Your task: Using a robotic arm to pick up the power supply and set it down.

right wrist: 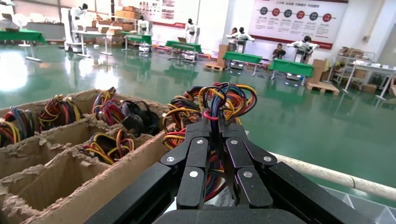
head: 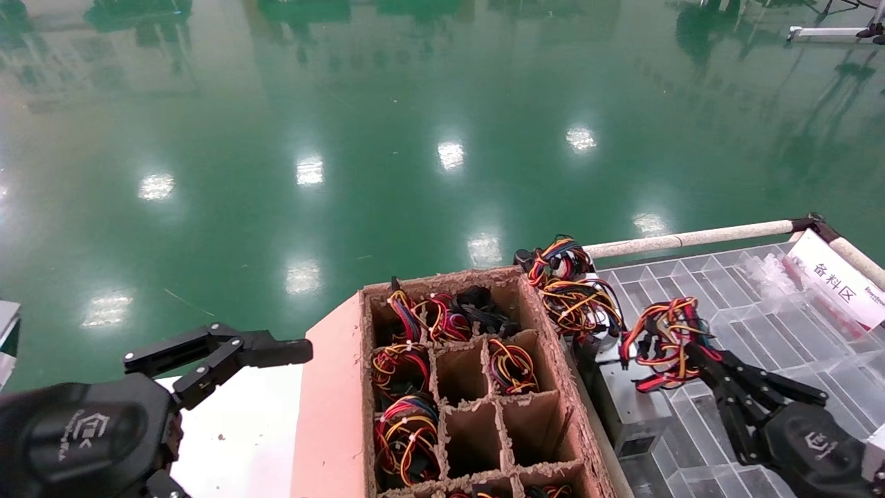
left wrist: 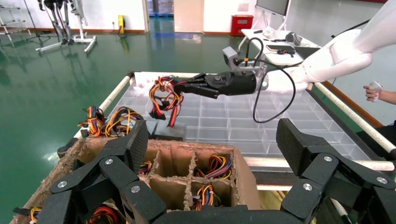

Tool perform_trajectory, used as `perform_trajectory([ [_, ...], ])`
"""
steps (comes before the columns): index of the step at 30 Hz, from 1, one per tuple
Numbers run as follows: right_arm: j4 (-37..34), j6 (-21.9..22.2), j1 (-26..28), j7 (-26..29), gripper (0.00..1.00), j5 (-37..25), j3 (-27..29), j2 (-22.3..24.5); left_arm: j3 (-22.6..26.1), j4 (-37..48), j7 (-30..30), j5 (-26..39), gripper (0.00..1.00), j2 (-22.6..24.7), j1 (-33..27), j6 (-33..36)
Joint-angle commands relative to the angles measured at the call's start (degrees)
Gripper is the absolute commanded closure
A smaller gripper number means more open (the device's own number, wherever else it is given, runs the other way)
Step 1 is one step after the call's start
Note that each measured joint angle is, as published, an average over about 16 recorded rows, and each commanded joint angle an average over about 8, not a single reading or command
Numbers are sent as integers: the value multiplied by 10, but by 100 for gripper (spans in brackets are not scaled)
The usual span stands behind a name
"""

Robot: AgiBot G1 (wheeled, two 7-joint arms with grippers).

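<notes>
Two end effectors in view: right end effector (head: 698,360) pinches the wire bundle (head: 664,339) of the power supply (head: 632,401), likely because wires give an easier hold than the box. Unit sits on the clear tray (head: 760,325), just beside the cardboard crate (head: 546,325). Left end effector (left wrist: 210,154) parked, spread, to the left of the crate.

The power supply (head: 626,401) is silver-grey, its wire bundle (head: 662,339) red, yellow, orange, black and blue. The right gripper (head: 698,360) is black with a white logo — so is the left gripper (head: 228,353). The divided carton (head: 477,387) is brown, the floor (head: 346,138) glossy green, the tray (head: 774,325) clear.
</notes>
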Motion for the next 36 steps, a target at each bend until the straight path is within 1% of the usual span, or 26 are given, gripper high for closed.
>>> perform_trajectory([
  [1,0,-1,-4,7,100,5,2,1,0,0,0,0,0,0,0,0],
  [5,5,-1,-14,24,100,13,7,7,0,0,0,0,0,0,0,0],
  [6,7,-1,-17,27,95,15,8,8,0,0,0,0,0,0,0,0],
  [7,7,0,-19,29,85,16,8,9,0,0,0,0,0,0,0,0],
  [13,9,1,-26,32,10,19,10,11,0,0,0,0,0,0,0,0],
  [14,9,1,-27,32,2,19,10,11,0,0,0,0,0,0,0,0],
  [15,9,1,-27,32,0,19,10,11,0,0,0,0,0,0,0,0],
  [31,10,3,-26,31,0,19,10,11,0,0,0,0,0,0,0,0],
  [36,28,6,-26,31,0,21,12,15,0,0,0,0,0,0,0,0],
])
